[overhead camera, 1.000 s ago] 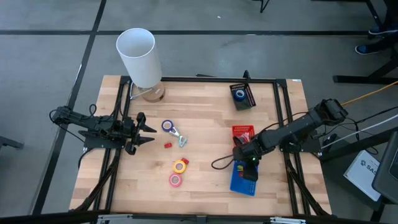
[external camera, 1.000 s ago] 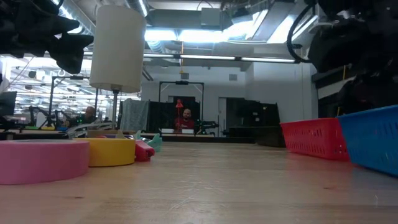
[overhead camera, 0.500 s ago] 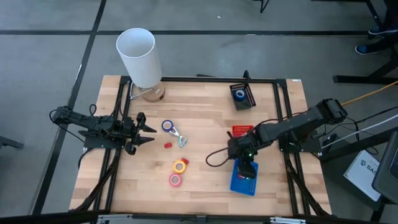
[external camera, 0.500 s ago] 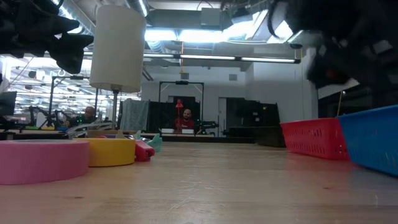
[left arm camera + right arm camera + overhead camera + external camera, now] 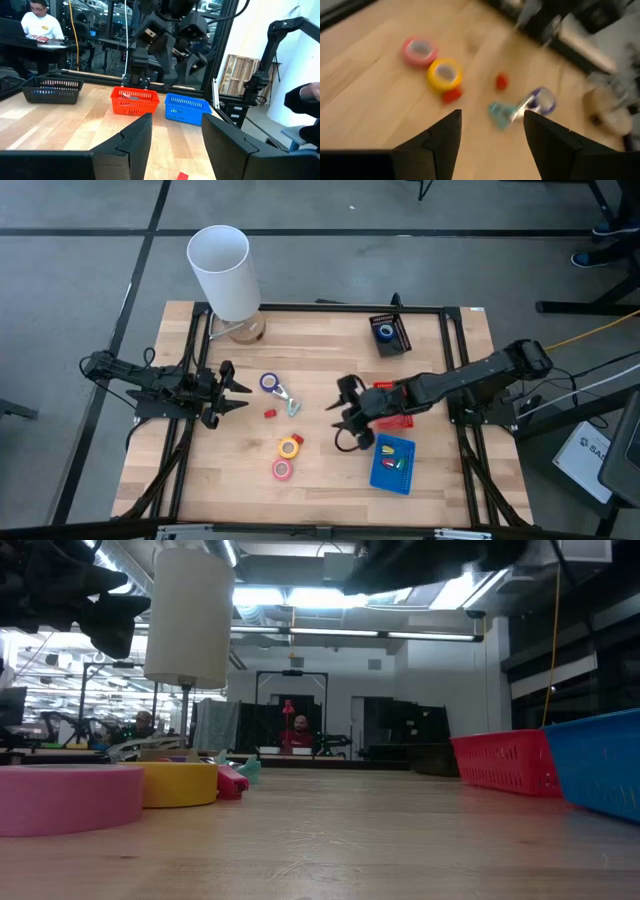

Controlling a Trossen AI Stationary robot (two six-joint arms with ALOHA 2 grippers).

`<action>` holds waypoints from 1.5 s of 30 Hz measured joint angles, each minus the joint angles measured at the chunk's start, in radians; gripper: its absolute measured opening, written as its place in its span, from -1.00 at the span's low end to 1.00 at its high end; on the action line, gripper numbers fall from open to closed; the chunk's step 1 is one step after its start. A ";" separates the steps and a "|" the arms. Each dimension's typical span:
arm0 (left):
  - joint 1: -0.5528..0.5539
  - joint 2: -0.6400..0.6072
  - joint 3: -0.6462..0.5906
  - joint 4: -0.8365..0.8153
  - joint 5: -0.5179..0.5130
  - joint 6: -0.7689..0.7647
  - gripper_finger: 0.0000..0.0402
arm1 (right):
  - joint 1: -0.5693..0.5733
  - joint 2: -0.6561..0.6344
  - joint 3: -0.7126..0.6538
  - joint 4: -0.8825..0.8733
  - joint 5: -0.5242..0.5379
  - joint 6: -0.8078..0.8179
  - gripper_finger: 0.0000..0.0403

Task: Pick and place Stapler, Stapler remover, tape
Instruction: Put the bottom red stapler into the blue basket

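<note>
While my right gripper (image 5: pixel 343 406) hangs over the middle of the table (image 5: pixel 320 370), its fingers are spread wide and hold nothing. It sits just off the red basket (image 5: pixel 392 402), on the side facing the loose items.

My left gripper (image 5: pixel 237 396) waits at the table's left edge, fingers parted, empty, pointing across the wood.

Tape: yellow roll (image 5: pixel 289 447) and pink roll (image 5: pixel 283 470) lie close together on bare wood, in the near-centre part of the table. In my right wrist view both show ahead of the fingers, pink roll (image 5: pixel 419 50) beside yellow roll (image 5: pixel 444 74), with a small red piece (image 5: pixel 451 94) touching the yellow one. One blue roll (image 5: pixel 268 382) lies further up, next to a teal-handled tool (image 5: pixel 291 402); cannot tell if that tool is the remover. Another small red piece (image 5: pixel 269 413) lies just beside them. Second blue roll (image 5: pixel 385 332) sits inside the black basket (image 5: pixel 391 335) near the far edge.

Blue basket (image 5: pixel 392 464) near the right front holds a few small coloured items; too small to identify. Red basket contents also unclear.

White cylinder (image 5: pixel 224 272) stands at the far left corner.
</note>
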 joint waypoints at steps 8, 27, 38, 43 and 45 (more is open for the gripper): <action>0.000 0.000 0.000 -0.001 0.000 0.000 -0.16 | -0.077 0.169 0.000 0.347 0.000 0.112 0.07; 0.000 0.000 0.000 -0.001 0.001 0.000 -0.16 | -0.019 0.516 0.182 0.252 0.004 0.467 0.07; 0.000 0.000 0.000 0.000 0.001 0.000 -0.16 | 0.004 0.661 0.285 0.191 -0.045 0.537 0.07; 0.000 0.000 0.000 -0.001 0.001 0.000 -0.16 | -0.001 0.685 0.311 0.197 -0.020 0.506 0.07; 0.000 0.000 0.000 -0.001 0.001 0.000 -0.16 | -0.007 0.685 0.311 0.194 0.024 0.485 0.07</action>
